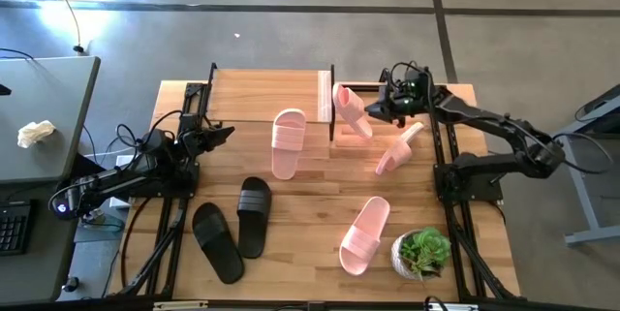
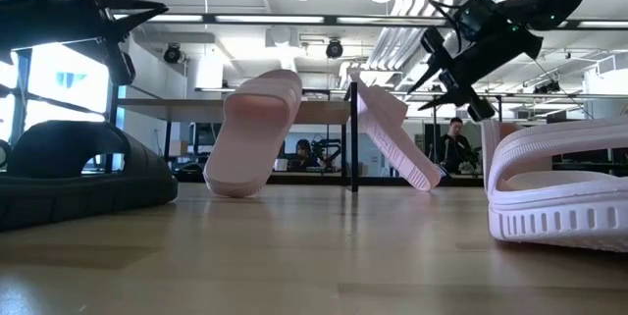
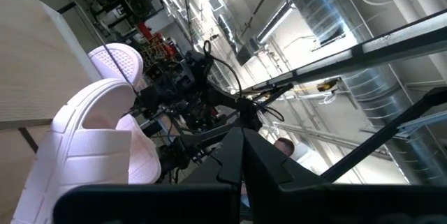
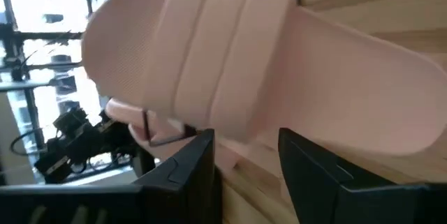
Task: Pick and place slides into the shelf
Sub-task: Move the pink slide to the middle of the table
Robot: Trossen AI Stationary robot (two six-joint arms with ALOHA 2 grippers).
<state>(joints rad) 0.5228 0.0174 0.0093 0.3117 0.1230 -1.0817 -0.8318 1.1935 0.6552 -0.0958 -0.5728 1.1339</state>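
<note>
High view shows the right tool (image 1: pixel 376 109), released, just beside a pink slide (image 1: pixel 351 110) leaning on the shelf (image 1: pixel 266 95).

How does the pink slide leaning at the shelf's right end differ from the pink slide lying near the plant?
The slide at the shelf is tipped up on edge against the shelf; the slide near the plant lies flat on the table, strap up. The first has the right claw right beside it; the second has no claw close. The first is at the table's far side, the second at its near edge by the plant. Both are pale pink with one wide strap.
</note>
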